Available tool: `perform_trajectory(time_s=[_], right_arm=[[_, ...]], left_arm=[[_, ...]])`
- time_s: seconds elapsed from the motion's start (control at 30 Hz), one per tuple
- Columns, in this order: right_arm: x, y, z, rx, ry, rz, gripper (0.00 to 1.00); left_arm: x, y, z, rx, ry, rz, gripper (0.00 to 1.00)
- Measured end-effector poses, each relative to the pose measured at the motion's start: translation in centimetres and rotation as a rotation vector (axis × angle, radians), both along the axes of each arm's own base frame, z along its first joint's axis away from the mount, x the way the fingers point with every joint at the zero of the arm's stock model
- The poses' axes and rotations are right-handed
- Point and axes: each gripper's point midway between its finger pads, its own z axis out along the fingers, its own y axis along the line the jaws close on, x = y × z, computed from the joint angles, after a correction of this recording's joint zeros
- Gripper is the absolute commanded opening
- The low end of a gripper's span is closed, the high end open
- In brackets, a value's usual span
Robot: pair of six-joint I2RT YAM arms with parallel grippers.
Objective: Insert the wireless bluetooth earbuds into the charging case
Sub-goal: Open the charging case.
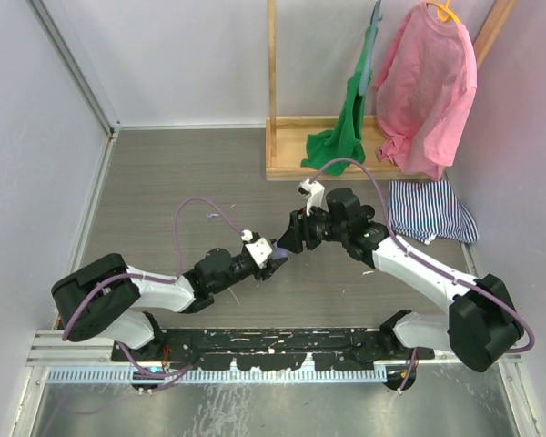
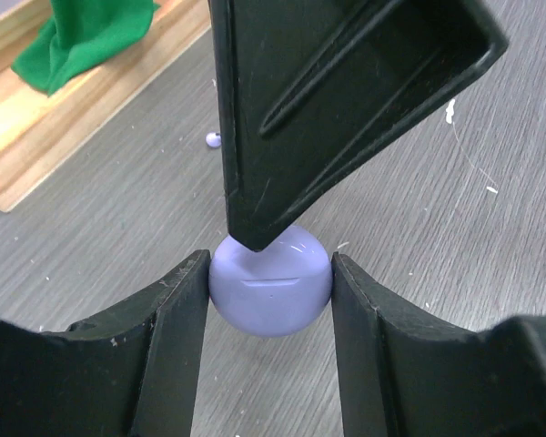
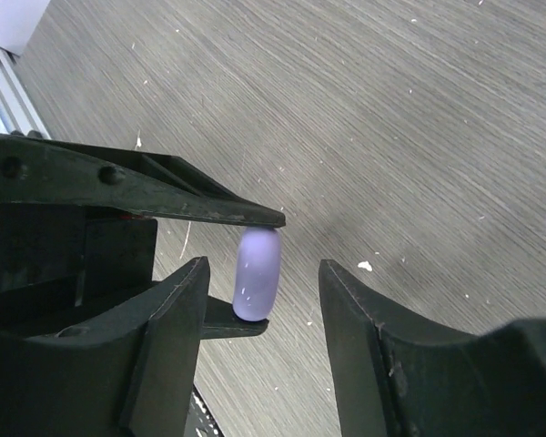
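Observation:
A closed lilac charging case [image 2: 270, 293], round like a puck, is held well above the grey table, and my left gripper [image 2: 270, 271] is shut on its sides. My right gripper [image 3: 263, 267] is open and straddles the same case [image 3: 257, 284] across its flat faces. There is a gap to each of its fingers. One right finger [image 2: 300, 109] reaches down over the case's top in the left wrist view. A tiny lilac earbud [image 2: 212, 139] lies on the table beyond the case. In the top view both grippers meet at mid-table, left [image 1: 278, 260] and right [image 1: 290, 244].
A wooden rack base [image 1: 296, 146] stands at the back, with a green cloth [image 1: 341, 137] and a pink shirt [image 1: 425, 91] hanging over it. A striped cloth [image 1: 430, 211] lies at the right. White walls close in the table's left and right sides.

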Motion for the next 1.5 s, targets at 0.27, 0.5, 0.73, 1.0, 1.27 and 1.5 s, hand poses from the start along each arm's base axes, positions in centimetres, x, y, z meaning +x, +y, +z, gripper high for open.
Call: perform_trajectory(time_s=[0.27, 0.5, 0.73, 1.0, 1.27, 1.5], right_arm=[[-0.6, -0.3, -0.7, -0.034, 0.025, 0.025, 0.53], [-1.0, -0.1, -0.7, -0.027, 0.031, 0.045, 0.44], [-1.3, 0.2, -0.8, -0.022, 0.039, 0.083, 0.19], [-1.3, 0.1, -0.6, -0.042, 0.011, 0.108, 0.06], [-0.7, -0.7, 1.3, -0.086, -0.075, 0.099, 0.05], [-0.8, -1.4, 3.5, -0.091, -0.168, 0.104, 0.05]], left_arm=[[0.1, -0.2, 1.5, -0.025, -0.063, -0.012, 0.39], [0.1, -0.3, 1.9, -0.032, -0.078, -0.015, 0.39], [0.0, -0.3, 1.6, -0.026, -0.073, -0.025, 0.46], [0.0, -0.4, 2.2, -0.043, -0.087, -0.026, 0.72], [0.2, 1.1, 5.5, -0.123, -0.097, -0.074, 0.75], [1.2, 3.9, 7.6, -0.179, -0.051, -0.141, 0.75]])
